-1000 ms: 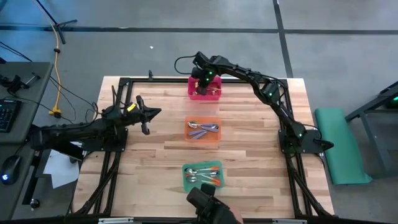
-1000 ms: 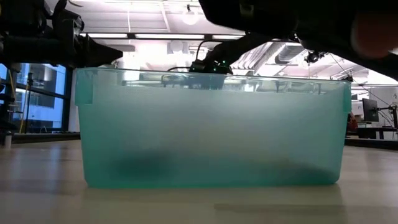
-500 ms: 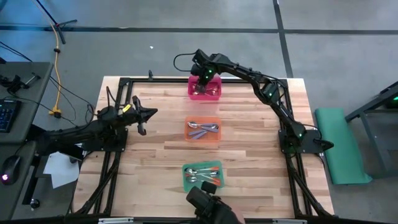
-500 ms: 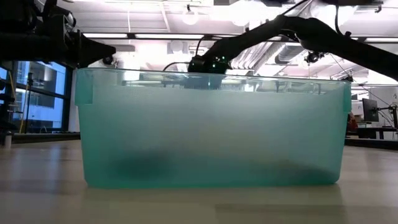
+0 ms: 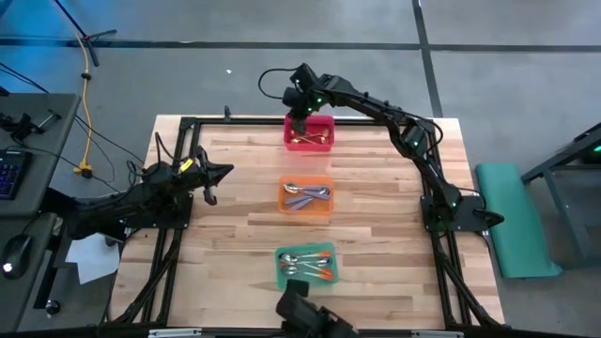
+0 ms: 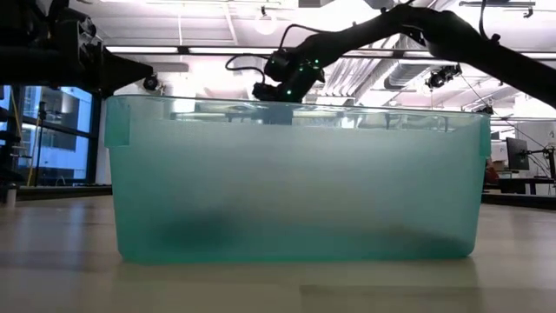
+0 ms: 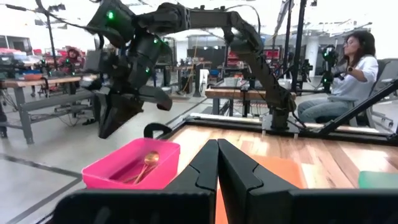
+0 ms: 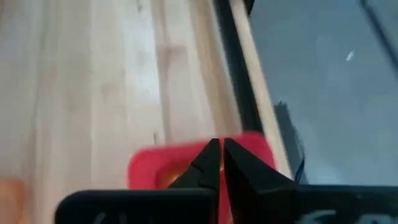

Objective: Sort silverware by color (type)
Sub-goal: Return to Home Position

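Wood table (image 5: 235,225), high view: gold spoons (image 5: 310,140) in pink bin (image 5: 331,131), purple-handled spoons (image 5: 302,195) in orange bin (image 5: 283,199), orange-handled spoons (image 5: 315,268) in green bin (image 5: 278,268) | low view: green bin fills foreground | left wrist view: left gripper (image 7: 217,143) fingers together | right wrist view: right gripper (image 8: 221,143) fingers together above pink bin

We see gold spoons (image 5: 310,140) in the pink bin (image 5: 329,145), silver spoons with purple handles (image 5: 302,199) in the orange bin (image 5: 306,212), and silver spoons with orange-red handles (image 5: 317,269) in the translucent green bin (image 5: 279,272). The table (image 5: 235,244) is pale, striped wood; the right arm (image 5: 376,109) is black, dotted with green lights.
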Available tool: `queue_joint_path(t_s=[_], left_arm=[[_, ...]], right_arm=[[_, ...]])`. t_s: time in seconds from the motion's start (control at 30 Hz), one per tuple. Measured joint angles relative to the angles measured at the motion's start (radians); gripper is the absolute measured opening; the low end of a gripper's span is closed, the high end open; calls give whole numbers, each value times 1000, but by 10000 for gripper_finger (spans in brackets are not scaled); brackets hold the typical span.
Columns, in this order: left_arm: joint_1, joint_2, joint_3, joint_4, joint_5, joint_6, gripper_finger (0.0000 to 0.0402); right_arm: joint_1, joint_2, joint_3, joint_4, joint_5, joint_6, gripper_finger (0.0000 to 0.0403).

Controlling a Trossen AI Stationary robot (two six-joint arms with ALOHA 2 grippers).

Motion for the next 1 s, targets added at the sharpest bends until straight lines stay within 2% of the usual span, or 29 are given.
queue_joint_path(t_s=[0.2, 0.4, 0.57, 0.7, 1.0], left_arm=[[0, 3, 0, -28, 0, 2, 0], [0, 3, 0, -25, 4, 3, 0], [1, 3, 0, -20, 3, 9, 0], [2, 3, 0, -21, 4, 7, 0], [3, 3, 0, -32, 4, 9, 0]], right_arm=[[60, -24, -136, 201, -10, 24, 1], [122, -137, -409, 513, -5, 84, 0], [160, -336, -731, 814, 0, 157, 0], [172, -507, -1017, 1011, 67, 212, 0], [225, -911, -1556, 1218, 193, 316, 0]])
